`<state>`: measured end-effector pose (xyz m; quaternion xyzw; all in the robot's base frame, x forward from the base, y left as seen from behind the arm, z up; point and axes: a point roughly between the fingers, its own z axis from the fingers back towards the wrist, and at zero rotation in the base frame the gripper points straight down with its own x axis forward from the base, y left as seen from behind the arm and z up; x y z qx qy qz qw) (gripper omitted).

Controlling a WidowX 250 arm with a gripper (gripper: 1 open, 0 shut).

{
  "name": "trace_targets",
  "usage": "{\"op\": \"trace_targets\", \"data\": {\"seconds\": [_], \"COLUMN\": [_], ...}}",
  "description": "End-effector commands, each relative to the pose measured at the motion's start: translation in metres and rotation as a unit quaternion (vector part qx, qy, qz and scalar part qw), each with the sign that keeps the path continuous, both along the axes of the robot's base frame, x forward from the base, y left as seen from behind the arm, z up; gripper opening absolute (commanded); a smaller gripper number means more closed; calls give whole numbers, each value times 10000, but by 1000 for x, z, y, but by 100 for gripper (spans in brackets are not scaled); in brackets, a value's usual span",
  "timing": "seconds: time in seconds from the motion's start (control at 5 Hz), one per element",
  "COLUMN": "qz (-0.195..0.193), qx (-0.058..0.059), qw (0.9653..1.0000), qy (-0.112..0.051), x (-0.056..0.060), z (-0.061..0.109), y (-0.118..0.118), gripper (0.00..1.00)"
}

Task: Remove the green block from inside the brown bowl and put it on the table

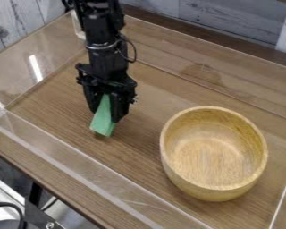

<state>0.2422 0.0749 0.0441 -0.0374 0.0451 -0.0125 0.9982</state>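
Observation:
The green block stands tilted between my gripper's fingers, left of the brown bowl, with its lower end down at the table. My gripper points straight down and is shut on the block's upper part. The brown bowl sits on the table at the right with nothing in it, well apart from the gripper.
Low clear acrylic walls run along the table's front and left edges. The black arm rises from the gripper toward the upper left. Bare wood lies between the block and the bowl.

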Motion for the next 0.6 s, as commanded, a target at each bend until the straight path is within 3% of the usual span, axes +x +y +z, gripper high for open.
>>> {"op": "trace_targets", "data": {"seconds": [0.0, 0.2, 0.4], "qz": [38, 54, 70], "qx": [54, 28, 4], "qw": [9998, 9998, 9999], "qy": [-186, -164, -156], "x": [6, 6, 5], "z": [8, 7, 12], "y": [6, 7, 8], "gripper": [0, 0, 100]}}
